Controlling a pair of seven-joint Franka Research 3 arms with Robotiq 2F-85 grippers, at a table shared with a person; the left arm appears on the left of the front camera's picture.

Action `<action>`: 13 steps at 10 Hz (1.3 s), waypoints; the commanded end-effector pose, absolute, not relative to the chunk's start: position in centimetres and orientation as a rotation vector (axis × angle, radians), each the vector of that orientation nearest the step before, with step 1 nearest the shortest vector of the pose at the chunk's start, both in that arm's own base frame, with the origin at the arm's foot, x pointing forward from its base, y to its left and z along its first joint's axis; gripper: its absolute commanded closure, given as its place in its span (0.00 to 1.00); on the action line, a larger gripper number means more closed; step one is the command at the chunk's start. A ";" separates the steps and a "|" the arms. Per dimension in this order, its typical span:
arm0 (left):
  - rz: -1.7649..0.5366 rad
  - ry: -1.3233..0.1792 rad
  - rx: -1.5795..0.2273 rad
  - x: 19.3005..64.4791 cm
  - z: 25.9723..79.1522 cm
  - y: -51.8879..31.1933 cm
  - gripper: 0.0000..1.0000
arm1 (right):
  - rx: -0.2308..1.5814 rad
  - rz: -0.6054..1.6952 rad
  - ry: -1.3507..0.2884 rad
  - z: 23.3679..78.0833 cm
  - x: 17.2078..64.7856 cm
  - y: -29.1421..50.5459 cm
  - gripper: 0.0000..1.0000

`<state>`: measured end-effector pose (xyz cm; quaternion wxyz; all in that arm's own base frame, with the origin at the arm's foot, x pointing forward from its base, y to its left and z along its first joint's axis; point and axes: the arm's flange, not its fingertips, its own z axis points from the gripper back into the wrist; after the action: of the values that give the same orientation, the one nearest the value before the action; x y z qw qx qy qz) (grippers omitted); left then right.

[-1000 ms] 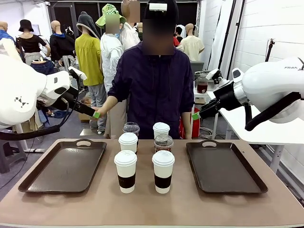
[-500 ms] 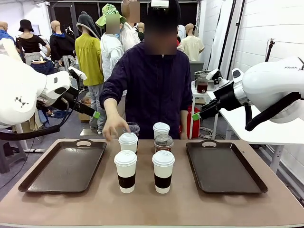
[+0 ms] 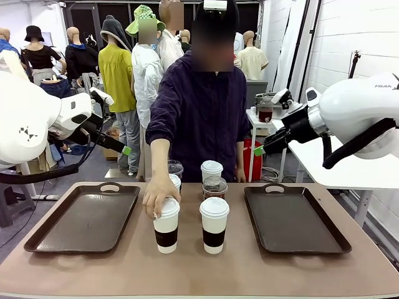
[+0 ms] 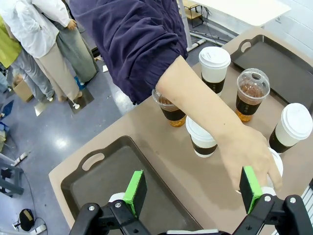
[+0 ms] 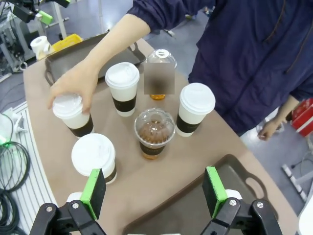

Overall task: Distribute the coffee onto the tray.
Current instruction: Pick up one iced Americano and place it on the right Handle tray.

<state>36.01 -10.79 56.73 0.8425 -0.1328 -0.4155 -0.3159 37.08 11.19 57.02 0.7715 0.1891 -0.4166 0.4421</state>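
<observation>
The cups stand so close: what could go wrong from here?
The person's hand holds the near-left paper cup by its lid; the lid could pop off. Lifting it could knock the neighbouring cup. The left gripper and right gripper, both open, hang nearby; an arm reaching in could meet that hand.

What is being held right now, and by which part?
The person's hand grips the front-left paper cup around its lidded top. The left gripper and right gripper are open and hold nothing.
</observation>
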 end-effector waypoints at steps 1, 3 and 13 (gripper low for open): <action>-0.667 -0.878 -0.281 36.1 56.7 -10.7 0.00 | 0.468 1.074 -0.916 56.6 40.1 9.9 0.00; -0.667 -0.878 -0.281 36.1 56.7 -10.7 0.00 | 0.527 1.165 -0.880 55.6 42.0 8.8 0.00; -0.667 -0.878 -0.281 36.1 56.7 -10.7 0.00 | 0.673 1.291 -0.893 47.3 45.1 5.0 0.00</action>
<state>36.01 -10.78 56.74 0.8426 -0.1322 -0.4156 -0.3158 45.56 4.89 46.53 0.6719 0.2897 -0.3821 0.5644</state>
